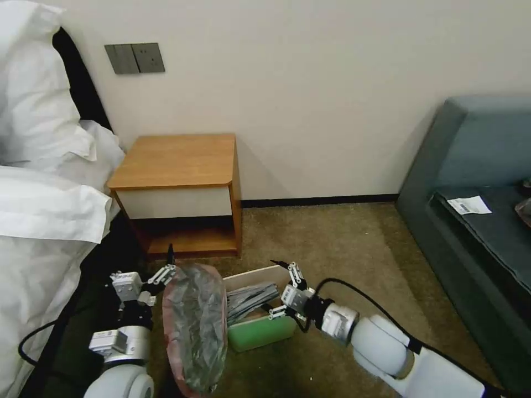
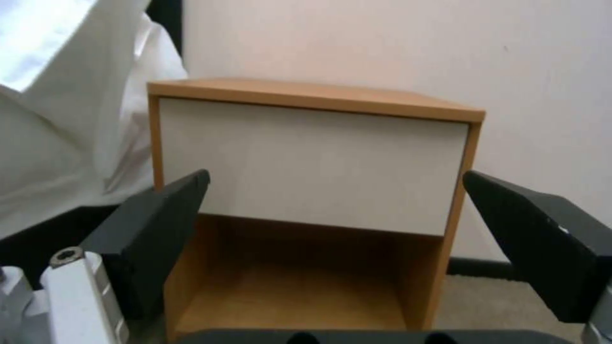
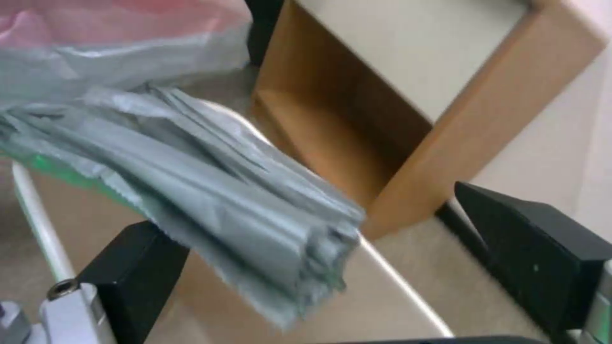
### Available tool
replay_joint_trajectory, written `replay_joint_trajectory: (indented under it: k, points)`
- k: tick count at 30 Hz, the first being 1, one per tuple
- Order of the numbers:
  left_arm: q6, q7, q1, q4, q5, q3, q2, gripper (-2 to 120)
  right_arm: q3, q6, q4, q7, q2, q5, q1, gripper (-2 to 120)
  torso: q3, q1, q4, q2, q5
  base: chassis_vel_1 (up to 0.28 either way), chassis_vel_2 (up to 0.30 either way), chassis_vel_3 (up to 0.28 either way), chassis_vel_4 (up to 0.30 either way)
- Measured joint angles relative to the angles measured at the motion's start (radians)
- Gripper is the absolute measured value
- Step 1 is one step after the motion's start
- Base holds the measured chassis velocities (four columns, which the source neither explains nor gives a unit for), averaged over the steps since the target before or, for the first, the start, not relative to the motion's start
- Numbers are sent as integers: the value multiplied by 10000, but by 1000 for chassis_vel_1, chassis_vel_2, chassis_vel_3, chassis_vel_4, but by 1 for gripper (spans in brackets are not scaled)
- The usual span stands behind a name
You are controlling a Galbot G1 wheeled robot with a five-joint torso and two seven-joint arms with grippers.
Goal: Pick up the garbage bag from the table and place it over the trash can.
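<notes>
a hotel-style room, the white-sheeted bed (image 1: 38, 221) at the robot's left and a grey-blue sofa (image 1: 475, 210) at its right, frames the table (image 1: 177, 160), whose wooden top stands bare against the wall. on the carpet just in front of it sits the trash can (image 1: 260, 331), light green with a pale rim, and the garbage bag (image 1: 194, 326) is draped partly over it: the pink-banded mouth billows up on the bin's left side while a pleated grey tail lies across the bin's opening, a sign, it seems, that the lining is begun but not yet spread. the left gripper (image 1: 157, 279) hangs by the bag's upper edge, fingers spread and empty; the right gripper (image 1: 285, 293) hovers at the bin's right end, fingers likewise apart, the grey tail between them ungripped. a white slip on the sofa carries print too small to read.
</notes>
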Motion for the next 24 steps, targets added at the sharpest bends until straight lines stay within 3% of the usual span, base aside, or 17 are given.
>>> replay_joint_trajectory:
  k: [8,11,17,24]
  points:
    - [-54,11,38,-17,75,15,-120,99,148,-803,63,-422,-466,529,387,100,0,0,-1,0,2,0,0,0,0]
    - [-58,16,47,-74,110,11,-169,99,272,-1125,285,-578,-768,1346,387,100,0,0,-1,0,3,0,0,0,0]
    - [-59,20,49,-116,117,-9,-178,99,615,-1155,639,-725,-1307,2155,223,100,0,0,-1,0,3,0,0,0,0]
    - [-2,22,-65,-185,82,0,-133,99,1912,-939,1414,-889,-1889,2619,-814,100,0,0,-2,0,3,0,0,0,0]
